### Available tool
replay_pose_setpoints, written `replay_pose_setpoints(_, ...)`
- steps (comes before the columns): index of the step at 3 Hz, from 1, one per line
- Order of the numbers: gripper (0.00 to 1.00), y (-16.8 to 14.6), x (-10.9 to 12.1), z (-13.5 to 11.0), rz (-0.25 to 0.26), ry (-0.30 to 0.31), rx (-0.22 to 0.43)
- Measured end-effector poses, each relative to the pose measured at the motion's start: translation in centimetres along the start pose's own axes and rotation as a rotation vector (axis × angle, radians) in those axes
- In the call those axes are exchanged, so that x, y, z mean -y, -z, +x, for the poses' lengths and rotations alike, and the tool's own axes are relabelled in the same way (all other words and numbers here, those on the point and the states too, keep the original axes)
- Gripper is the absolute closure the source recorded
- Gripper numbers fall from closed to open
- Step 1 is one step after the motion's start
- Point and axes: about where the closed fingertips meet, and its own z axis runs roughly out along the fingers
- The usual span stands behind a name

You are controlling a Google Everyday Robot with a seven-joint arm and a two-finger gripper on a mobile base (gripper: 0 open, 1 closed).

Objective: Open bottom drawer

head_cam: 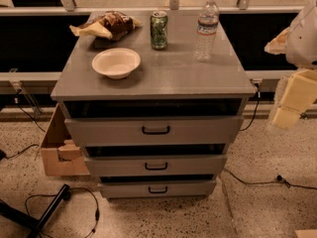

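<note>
A grey cabinet [163,78] with three stacked drawers fills the middle of the camera view. The bottom drawer [124,189] has the shortest, narrowest front, just above the floor, with a small black bar handle [158,189]. A dark gap shows above its front panel. Over it sit the mid-sized front [119,166] and the widest front [109,132]. My gripper [290,108], a cream-coloured piece, hangs at the right edge of the view. It is beside the cabinet's right side, higher than the cabinet top, well up and to the right of the bottom drawer's handle.
On the cabinet top stand a white bowl [116,62], a snack bag [109,26], a green can [159,30] and a water bottle [206,29]. A cardboard box [58,150] sits against the cabinet's left side. Cables [257,180] and a black stand leg [49,209] lie on the speckled floor.
</note>
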Motion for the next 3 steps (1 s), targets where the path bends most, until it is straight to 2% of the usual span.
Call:
replay_pose_setpoints(1,0.00,0.0,0.0,0.0,0.000,0.000,0.000)
replay_pose_setpoints(2,0.00,-1.3,-1.2,-0.4,0.011,0.023,-0.023)
replay_pose_setpoints(3,0.00,-3.6,-3.3,-1.1,0.070,0.041,-0.074)
